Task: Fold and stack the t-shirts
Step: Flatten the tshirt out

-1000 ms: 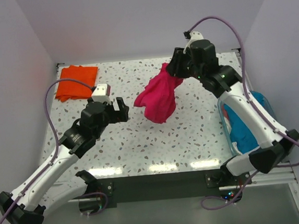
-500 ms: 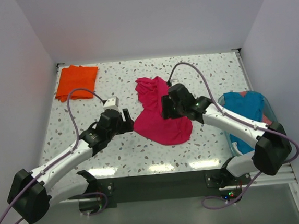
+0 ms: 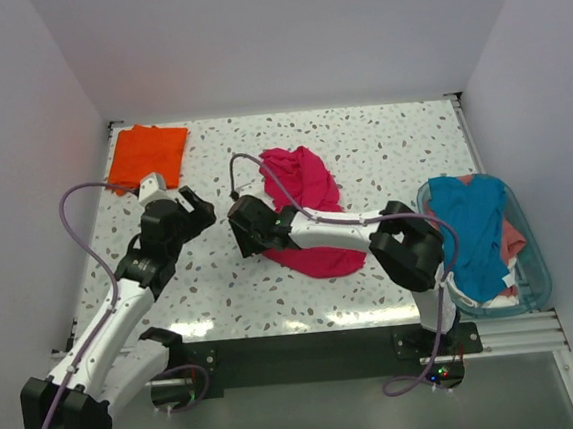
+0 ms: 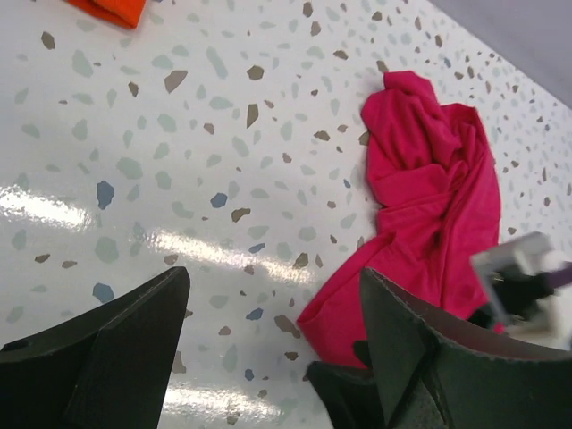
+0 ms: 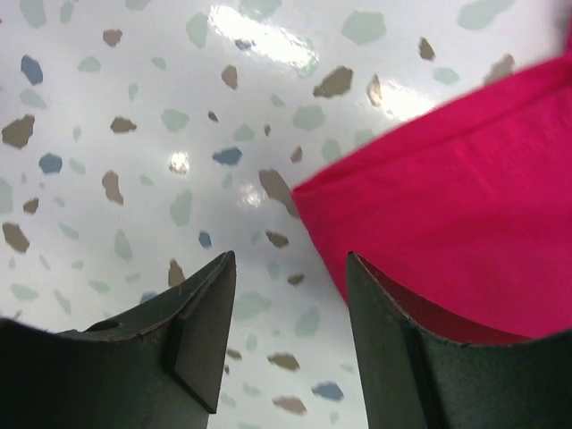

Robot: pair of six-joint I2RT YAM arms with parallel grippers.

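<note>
Speckled tbl (image 3: pixel 391 145); clear blue-rim tub (image 3: pixel 537 288) at rt.

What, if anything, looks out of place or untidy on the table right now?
The magenta shirt lies crumpled mid-table, bunched at its far end, unlike the neatly folded orange shirt in the far-left corner. Nothing looks spilled or damaged.

Passage is left over bare tabletop (image 3: pixel 391 145) at upper right. The centre is blocked by the magenta t-shirt (image 3: pixel 304 185) and right arm (image 3: pixel 338 232), upper left by the orange t-shirt (image 3: pixel 148 154), right edge by the tub (image 3: pixel 544 270).
</note>
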